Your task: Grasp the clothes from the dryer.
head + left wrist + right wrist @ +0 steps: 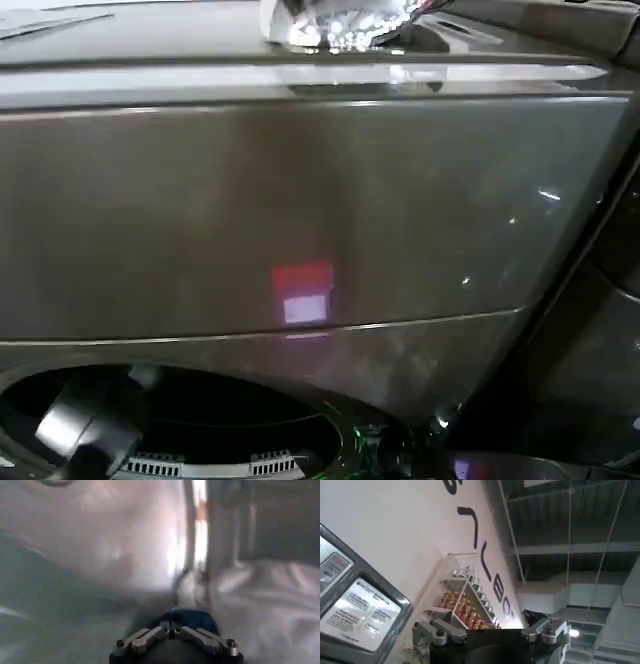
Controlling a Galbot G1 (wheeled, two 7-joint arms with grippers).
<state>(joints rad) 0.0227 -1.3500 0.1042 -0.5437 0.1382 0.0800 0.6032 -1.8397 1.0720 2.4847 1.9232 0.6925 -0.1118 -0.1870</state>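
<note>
The bronze-brown dryer (300,200) stands before me, its round porthole at the bottom of the head view. My left arm (90,425) reaches into that opening. In the left wrist view, my left gripper (171,628) is inside the pale drum with its jaws drawn together, shut on a fold of the dark navy garment (192,617) of the clothes. White-grey fabric (270,597) lies heaped just beside it. My right gripper (490,632) is held away from the machine, tilted up toward a wall and ceiling, jaws spread open and holding nothing.
A shiny object (340,25) sits on the dryer's top. A red and white reflection (303,295) shows on the front panel. A second machine's label panel (355,610) is beside the right gripper, and a clear rack of bottles (462,600) stands against the wall.
</note>
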